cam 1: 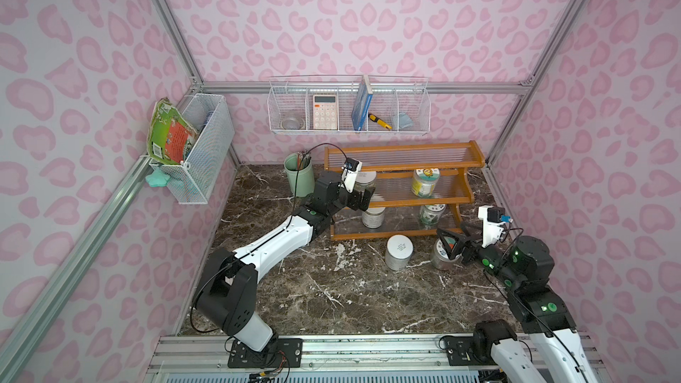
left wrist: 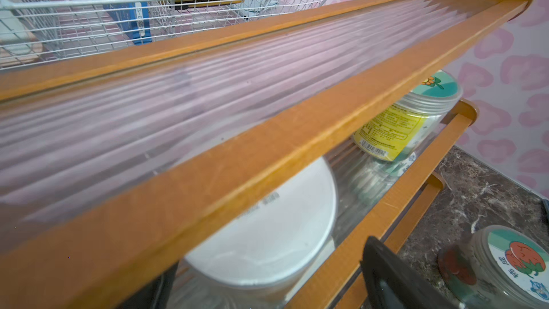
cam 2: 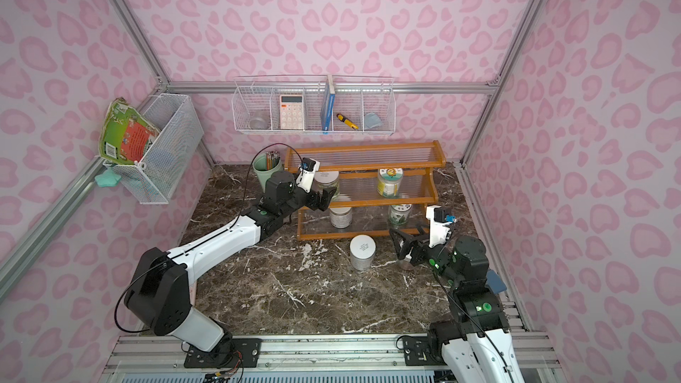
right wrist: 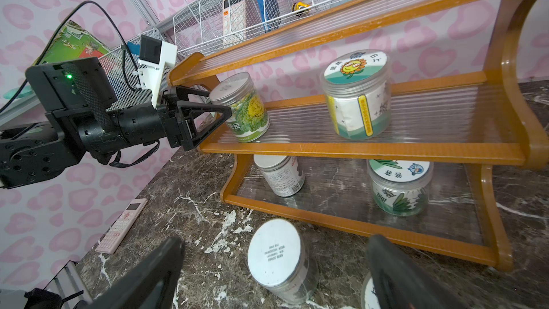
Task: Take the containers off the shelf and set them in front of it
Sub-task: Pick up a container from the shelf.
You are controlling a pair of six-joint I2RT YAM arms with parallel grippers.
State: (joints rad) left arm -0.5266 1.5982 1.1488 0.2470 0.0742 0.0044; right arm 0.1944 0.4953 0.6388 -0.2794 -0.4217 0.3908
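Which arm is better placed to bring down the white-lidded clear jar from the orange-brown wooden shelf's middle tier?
Left: the left claw is open at the white-lidded clear jar; the right claw stands open, low over the marble table.

shelf mid: 2 jars | btm: 2 | table in front: 2

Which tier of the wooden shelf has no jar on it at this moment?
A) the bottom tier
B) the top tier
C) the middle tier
B: the top tier of the shelf is bare, while the sunflower-lid jar stands on the middle tier and the leaf-lid jar on the bottom one.
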